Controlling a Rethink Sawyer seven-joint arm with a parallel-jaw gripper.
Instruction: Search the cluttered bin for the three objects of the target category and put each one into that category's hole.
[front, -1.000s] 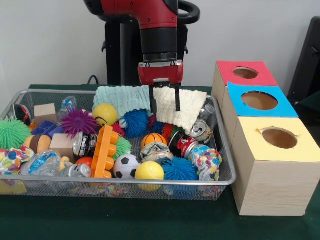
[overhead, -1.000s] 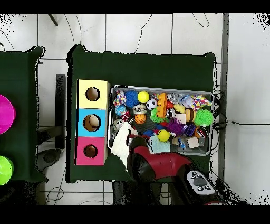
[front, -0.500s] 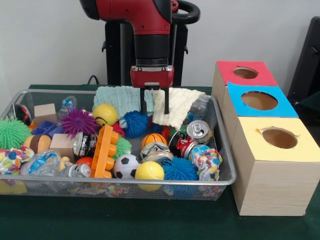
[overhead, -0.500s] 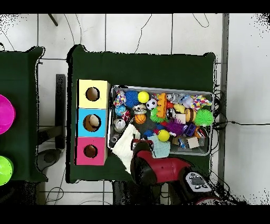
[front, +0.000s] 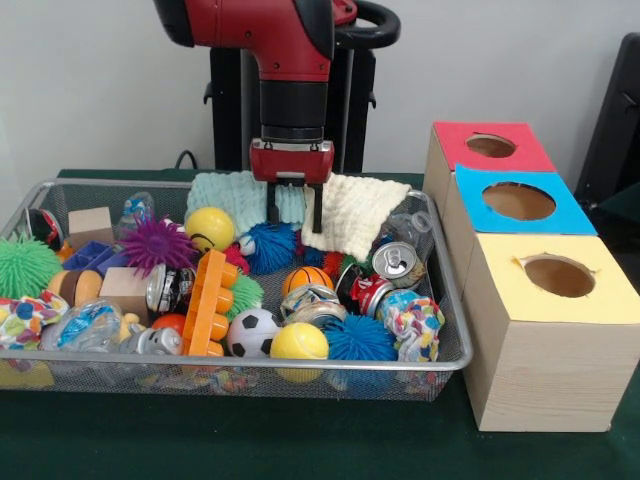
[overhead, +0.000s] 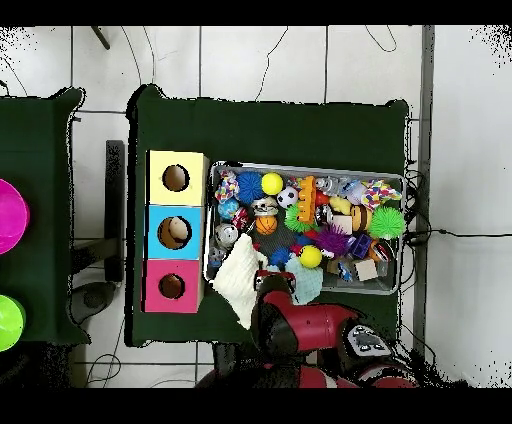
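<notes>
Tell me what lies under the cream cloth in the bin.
The cream cloth drapes over the bin's back rim. A crushed can and clear bottle peek out; anything deeper is covered.

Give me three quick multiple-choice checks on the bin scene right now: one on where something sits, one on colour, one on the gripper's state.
1. Where does the soccer ball lie?
A. At the bin's near side, beside the plain yellow ball
B. In the yellow box's hole
C. On the cream cloth

2. Going from the front view's camera toward the robot, what order do the box tops run in?
A. Red, blue, yellow
B. Yellow, blue, red
C. Blue, yellow, red

3. How is the gripper?
A. Shut on a can
B. Open, holding nothing
C. Shut on the soccer ball

Key: 1 A, it rests against the bin's near mesh wall next to the yellow ball. 2 B, yellow box is nearest, then blue box, then red box. 3 B, both fingers hang apart over the teal cloth and cream cloth.
</notes>
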